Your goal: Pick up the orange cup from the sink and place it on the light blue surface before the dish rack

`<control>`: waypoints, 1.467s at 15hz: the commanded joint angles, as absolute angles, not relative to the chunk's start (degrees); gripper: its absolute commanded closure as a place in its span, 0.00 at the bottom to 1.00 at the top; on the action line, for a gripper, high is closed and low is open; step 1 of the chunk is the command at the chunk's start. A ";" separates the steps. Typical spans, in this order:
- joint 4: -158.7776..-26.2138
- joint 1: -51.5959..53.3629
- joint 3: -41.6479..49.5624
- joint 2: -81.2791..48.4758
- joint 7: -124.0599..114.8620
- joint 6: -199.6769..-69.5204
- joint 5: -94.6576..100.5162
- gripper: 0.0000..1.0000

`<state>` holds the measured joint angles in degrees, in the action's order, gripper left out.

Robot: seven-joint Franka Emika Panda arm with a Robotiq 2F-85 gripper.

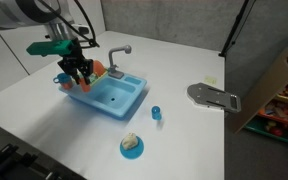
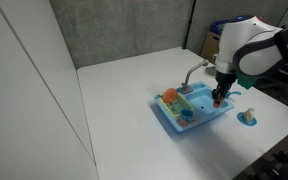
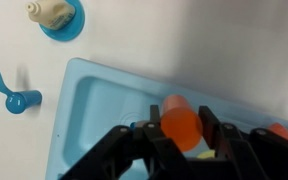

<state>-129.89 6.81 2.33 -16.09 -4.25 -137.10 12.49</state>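
Tool (image 3: 181, 118) pinched snug on orange cup (image 3: 181, 130), over sink (image 3: 94, 110); carry step, I reckon; next: reach drop spot, lower, let go.

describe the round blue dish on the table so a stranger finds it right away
Start at the light blue sink on the white table. The round blue dish lies on the bare tabletop apart from the sink, near a small blue piece. Unlike that smaller piece, it is flat and carries a pale cream lump.
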 commanded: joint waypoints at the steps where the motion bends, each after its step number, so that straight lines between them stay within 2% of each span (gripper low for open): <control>1: -129.82 5.93 1.44 -16.13 -4.49 -136.96 12.81 0.57; 6: -129.82 5.97 1.31 -16.34 -4.50 -136.97 12.80 0.57; 7: -129.82 5.97 1.31 -16.34 -4.50 -136.97 12.80 0.82; 16: -134.73 5.91 -2.18 -13.46 3.28 -149.36 14.26 0.82; 22: -136.45 4.87 -3.50 -14.02 9.18 -152.11 12.58 0.82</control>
<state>-134.55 6.29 -2.34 -15.44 5.71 -150.75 13.84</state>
